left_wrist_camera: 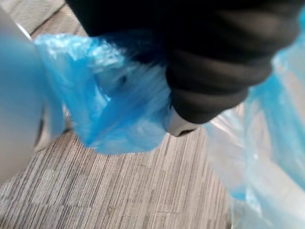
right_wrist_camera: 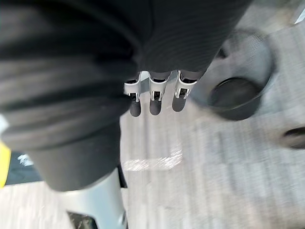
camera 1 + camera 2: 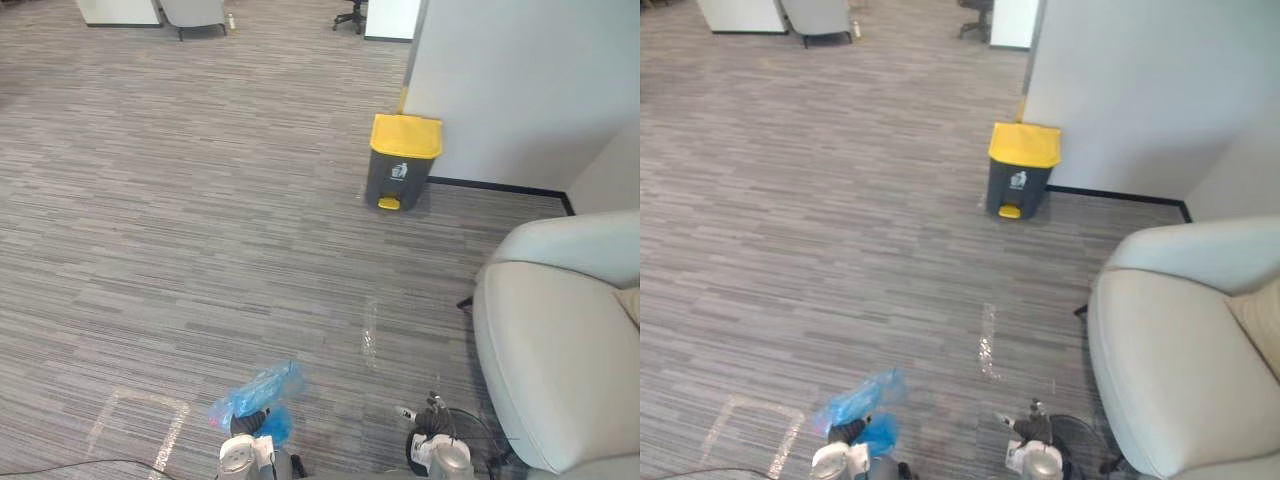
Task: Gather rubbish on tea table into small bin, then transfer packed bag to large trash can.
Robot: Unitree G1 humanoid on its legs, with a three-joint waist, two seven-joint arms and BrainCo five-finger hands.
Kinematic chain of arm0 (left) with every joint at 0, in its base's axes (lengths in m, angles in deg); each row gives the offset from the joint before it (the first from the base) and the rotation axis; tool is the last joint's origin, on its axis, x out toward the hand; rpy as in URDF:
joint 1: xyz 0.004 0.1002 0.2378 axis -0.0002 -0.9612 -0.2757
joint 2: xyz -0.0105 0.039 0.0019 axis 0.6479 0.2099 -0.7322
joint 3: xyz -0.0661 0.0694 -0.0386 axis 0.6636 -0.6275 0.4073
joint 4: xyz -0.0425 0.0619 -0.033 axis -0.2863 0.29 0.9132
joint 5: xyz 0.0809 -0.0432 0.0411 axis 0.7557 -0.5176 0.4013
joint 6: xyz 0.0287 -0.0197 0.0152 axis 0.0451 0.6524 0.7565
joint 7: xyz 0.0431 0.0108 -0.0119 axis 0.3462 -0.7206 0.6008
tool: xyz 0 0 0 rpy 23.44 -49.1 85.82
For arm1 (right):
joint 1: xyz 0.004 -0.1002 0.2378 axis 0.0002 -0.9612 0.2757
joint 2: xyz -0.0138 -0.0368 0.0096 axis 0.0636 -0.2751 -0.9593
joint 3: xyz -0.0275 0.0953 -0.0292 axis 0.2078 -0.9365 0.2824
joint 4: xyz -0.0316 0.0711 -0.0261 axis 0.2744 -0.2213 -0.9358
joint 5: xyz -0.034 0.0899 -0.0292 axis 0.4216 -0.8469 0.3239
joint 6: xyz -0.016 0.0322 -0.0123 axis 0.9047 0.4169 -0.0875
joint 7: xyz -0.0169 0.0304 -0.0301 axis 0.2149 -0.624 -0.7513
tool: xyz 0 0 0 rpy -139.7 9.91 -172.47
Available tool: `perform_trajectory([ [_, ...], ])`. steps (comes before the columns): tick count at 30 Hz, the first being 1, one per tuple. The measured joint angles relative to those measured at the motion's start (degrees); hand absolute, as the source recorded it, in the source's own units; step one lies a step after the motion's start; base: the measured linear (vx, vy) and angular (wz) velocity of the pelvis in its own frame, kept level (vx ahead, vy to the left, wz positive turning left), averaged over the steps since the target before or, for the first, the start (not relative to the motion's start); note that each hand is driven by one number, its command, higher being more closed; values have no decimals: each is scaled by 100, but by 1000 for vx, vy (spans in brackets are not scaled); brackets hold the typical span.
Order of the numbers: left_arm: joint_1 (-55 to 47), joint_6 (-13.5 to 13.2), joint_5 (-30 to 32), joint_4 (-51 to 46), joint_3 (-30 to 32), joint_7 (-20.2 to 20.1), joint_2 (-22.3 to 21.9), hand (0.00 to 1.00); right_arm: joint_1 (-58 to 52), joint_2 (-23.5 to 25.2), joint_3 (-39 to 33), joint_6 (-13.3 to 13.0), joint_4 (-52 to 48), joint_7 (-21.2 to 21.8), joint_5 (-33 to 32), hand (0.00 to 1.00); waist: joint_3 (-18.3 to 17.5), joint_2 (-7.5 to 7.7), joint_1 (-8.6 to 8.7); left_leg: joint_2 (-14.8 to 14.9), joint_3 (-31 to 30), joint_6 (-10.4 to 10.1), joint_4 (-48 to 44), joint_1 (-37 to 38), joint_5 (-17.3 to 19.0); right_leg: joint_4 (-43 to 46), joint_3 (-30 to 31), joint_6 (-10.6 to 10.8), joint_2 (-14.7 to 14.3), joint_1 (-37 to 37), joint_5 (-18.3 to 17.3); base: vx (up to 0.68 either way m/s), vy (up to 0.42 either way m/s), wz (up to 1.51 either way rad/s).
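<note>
A crumpled blue plastic bag (image 3: 262,390) sticks up out of my left hand (image 3: 247,424) at the bottom edge of the eye views, over the carpet. In the left wrist view the blue bag (image 1: 119,109) bunches around the hand's dark cover (image 1: 214,71); the fingers are wrapped in plastic. My right hand (image 3: 432,420) hangs low to the right, and its fingers (image 2: 155,98) are spread with nothing in them. A grey large trash can (image 3: 402,160) with a yellow lid, which is down, stands far ahead against the white wall.
A pale armchair (image 3: 560,350) bulks at the right, close to my right arm. The white wall (image 3: 520,80) runs behind the can. Tape marks (image 3: 140,420) lie on the striped carpet at the lower left. Office chairs (image 3: 195,15) stand far back.
</note>
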State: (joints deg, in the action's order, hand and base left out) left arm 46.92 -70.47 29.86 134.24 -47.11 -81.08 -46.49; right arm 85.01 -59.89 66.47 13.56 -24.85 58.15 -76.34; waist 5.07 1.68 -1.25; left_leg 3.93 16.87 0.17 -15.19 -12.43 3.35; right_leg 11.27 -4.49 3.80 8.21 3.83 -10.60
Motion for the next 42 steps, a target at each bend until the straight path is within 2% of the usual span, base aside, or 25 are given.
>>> perform_trajectory([
  [2, 41, 4, 0, 31, -95, 1, 236, 100, 120, 147, -7, 10, 250, 3, 1, 0, 56, 144, -16, -66, -19, 13, 0, 19, 10, -33, 197, -10, 42, 20, 167, 153, 93, -8],
  [4, 20, 14, 1, 95, -143, 3, 270, 100, 80, 156, -7, 28, 328, 11, 5, 0, 116, 120, -25, -72, 54, 75, 88, 307, 66, 467, 350, 138, 66, -70, 311, 136, 76, -28],
  [8, -85, 19, 46, 52, -279, 0, 235, 100, -97, 140, 161, 36, 252, 21, 14, 0, 243, 4, -73, -120, 400, -3, 548, 1168, 523, 3216, 650, 219, 164, -1224, 601, 107, 98, -60],
  [10, -79, 31, 48, 64, -261, 0, 217, 100, -163, 138, 169, 58, 43, 18, 16, 0, 233, 26, -24, -143, 522, 22, 741, 1427, 581, 3661, 302, 156, 245, -1727, 133, 108, 18, -42],
  [12, -66, 31, 47, 81, -226, -1, 147, 100, -139, 136, 158, 60, 14, 17, 22, 0, 228, 33, 64, -117, 559, -20, 908, 1572, 611, 3169, -238, 68, 248, -1983, -160, 155, -55, -11],
  [14, -26, 36, 42, 176, -177, -4, 71, 100, -77, 131, 127, 58, 58, 15, 29, 0, 248, -11, 96, 6, 572, -146, 948, 1676, 697, 1978, -649, 10, 53, -2025, -70, 208, -113, -6],
  [16, -25, 38, 42, 187, -128, -4, 33, 100, -29, 138, 94, 61, 150, 12, 30, 0, 251, 21, 97, 46, 574, -280, 1033, 1820, 772, 677, -691, -69, -164, -2015, 456, 296, -151, 0],
  [17, -17, 37, 43, 217, -103, -8, 38, 100, -10, 142, 98, 63, 230, 12, 40, 0, 276, 128, 109, -33, 532, -453, 1053, 1976, 872, -214, -557, -26, -254, -1862, 1159, 389, -188, 9],
  [18, 36, 53, 42, 340, -61, -5, -13, 100, 22, 90, 93, 66, 294, 13, 80, 0, 324, 62, 154, 35, 402, -570, 1095, 2168, 975, -161, -470, -352, -358, -1748, 1512, 514, -207, 3],
  [20, 50, 51, 48, 342, -27, -23, -189, 100, 81, -51, 25, 72, 295, 16, 242, 0, 334, -262, 120, 193, 218, -623, 1206, 2403, 963, 362, -548, -366, -556, -1827, 884, 509, -135, 1],
  [23, 56, 55, 46, 321, -30, -27, -195, 100, 80, -27, -25, 99, 302, 17, 244, 0, 323, -253, 148, 394, -206, -721, 436, 2298, 964, 736, -725, -507, -583, -1634, 341, 406, -169, 24],
  [24, 82, 58, 46, 283, -26, -30, -196, 100, 38, 2, -6, 102, 258, 17, 243, 0, 320, -214, 181, 549, -481, -829, -795, 1804, 999, 657, -785, -498, -574, -1395, 215, 457, -187, 37],
  [25, 80, 58, 45, 196, -16, -68, -196, 100, -21, 7, 59, 127, 181, 17, 243, 0, 327, -231, 164, 764, -633, -1171, -2106, 1281, 725, 508, -806, -554, -642, -1100, 157, 545, -143, 14],
  [26, 64, 60, 46, 133, 28, -81, -195, 100, -24, 6, 163, 129, 121, 17, 243, 0, 345, -278, 90, 995, -631, -1216, -3088, 895, 674, 351, -760, -622, -728, -801, 104, 459, -50, -27],
  [27, 37, 61, 46, 53, 42, -115, -196, 100, -21, 28, 237, 129, 95, 18, 239, 0, 355, -288, 53, 1124, -573, -1051, -3601, 648, 795, 203, -685, -643, -775, -532, 55, 441, 18, -50],
  [29, -4, 58, 41, -82, 39, -118, -193, 100, -1, 97, 267, 129, 92, 20, 235, 0, 349, -231, 13, 1154, -306, -831, -3630, 289, 1039, -49, -505, -629, -715, -135, 36, 463, 74, -55],
  [31, 19, 50, 34, -148, 19, -124, -192, 100, 99, 131, 247, 130, 80, 18, 233, 0, 393, -147, -105, 968, 27, -638, -2345, -58, 1198, -290, -223, -612, -485, 210, 29, 432, 175, -70],
  [32, 40, 49, 33, -165, 13, -126, -194, 100, 118, 137, 207, 130, 80, 17, 232, 0, 379, -125, -136, 842, -29, -569, -1679, -139, 1104, -341, -146, -537, -397, 260, -6, 375, 254, -71],
  [33, 28, 31, 33, -185, -1, -124, -194, 100, 140, 113, 198, 126, 71, 13, 236, 0, 363, -157, -182, 675, -303, -566, -534, -169, 735, -448, -1, -307, -289, 386, -133, 315, 255, -71],
  [34, -32, 20, 28, -173, -28, -123, -196, 100, 109, 36, 218, 131, 105, 13, 242, 0, 316, -265, -213, 611, -592, -745, -141, -189, 4, -539, 132, -63, -281, 474, -226, 405, 352, -62],
  [36, 26, 12, 13, -119, -36, -108, -90, 100, 75, 93, 280, 161, 212, 19, 254, 0, 166, -25, -153, 243, -551, -521, -128, -159, 188, -533, 335, -44, 2, 512, -160, 481, 355, -2],
  [38, 48, 21, -5, -66, -39, -118, -35, 100, 59, 115, 274, 184, 225, 19, 270, 0, 145, 68, -212, 113, -427, -309, -305, -72, 343, -227, 509, 109, 175, 459, -18, 515, 310, 1],
  [40, 14, 23, -10, -94, -56, -111, -38, 100, 20, 129, 271, 193, 221, 19, 275, 0, 135, 72, -219, 16, -263, -194, -210, 295, 575, 748, 734, 325, 276, 167, 99, 367, 203, -29],
  [41, -21, 26, -11, -96, -144, -111, 0, 100, 29, 133, 281, 193, 203, 22, 274, 0, 140, 41, -214, -42, -172, -149, -24, 625, 650, 2056, 925, 744, 288, -383, 384, 309, 155, -24],
  [42, -26, 38, -11, -94, -204, -110, 35, 100, 13, 139, 328, 192, 174, 31, 274, 0, 175, 18, -191, -96, -131, -109, 135, 903, 707, 3135, 1052, 939, 288, -877, 742, 464, 207, -13],
])
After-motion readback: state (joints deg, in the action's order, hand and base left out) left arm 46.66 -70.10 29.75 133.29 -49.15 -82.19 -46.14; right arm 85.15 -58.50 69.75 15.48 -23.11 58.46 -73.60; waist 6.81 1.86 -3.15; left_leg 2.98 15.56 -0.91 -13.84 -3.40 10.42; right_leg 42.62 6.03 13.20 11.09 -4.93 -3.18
